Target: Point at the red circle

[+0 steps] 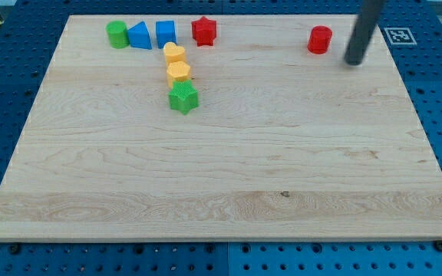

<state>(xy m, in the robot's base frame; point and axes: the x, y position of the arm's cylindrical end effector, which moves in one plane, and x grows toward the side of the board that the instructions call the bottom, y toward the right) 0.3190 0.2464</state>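
The red circle point(320, 39) stands near the view's top right of the wooden board point(221, 169). My tip point(354, 61) moves just over the board just to the right of the red circle and slightly below it, a small gap apart, not touching. The dark rod rises from the tip toward the view's top edge.
A row along the view's top left holds a green circle point(117, 34), a blue triangle point(140, 35), a blue square point(166, 33) and a red star point(204, 31). Below them stand a yellow heart point(174, 53), a yellow hexagon point(178, 73) and a green star point(183, 98).
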